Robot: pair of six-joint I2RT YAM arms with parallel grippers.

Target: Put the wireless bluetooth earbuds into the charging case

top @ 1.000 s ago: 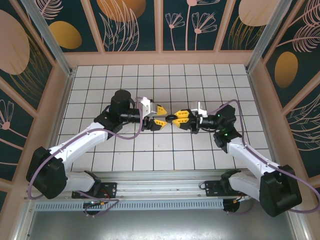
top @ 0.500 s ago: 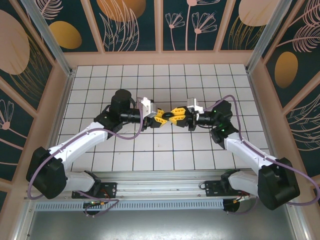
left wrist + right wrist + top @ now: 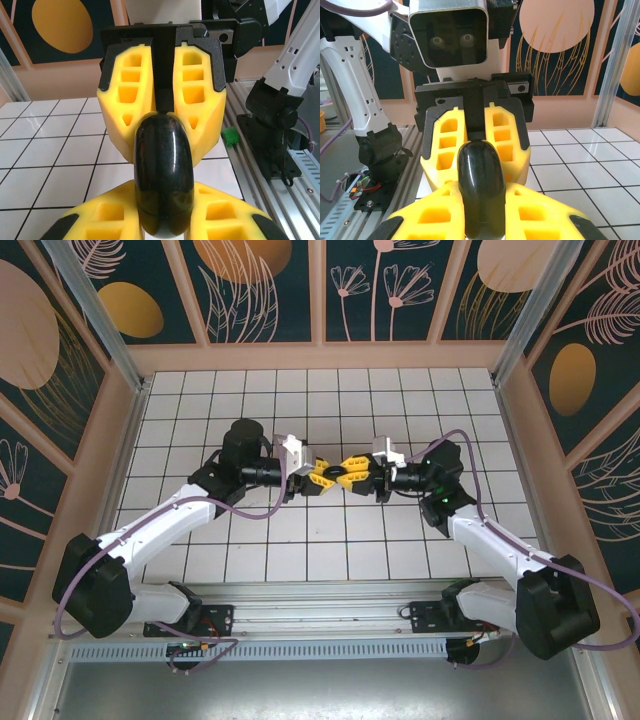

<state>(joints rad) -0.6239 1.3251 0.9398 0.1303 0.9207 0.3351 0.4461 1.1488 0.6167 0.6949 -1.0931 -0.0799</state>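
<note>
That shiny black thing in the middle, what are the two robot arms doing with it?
Both arms are holding it together. The left gripper and the right gripper meet nose to nose over the middle of the tiled table. Each one pinches an end of the shiny black pod between its yellow fingers. It looks like the earbud charging case, held up off the tiles between them.
</note>
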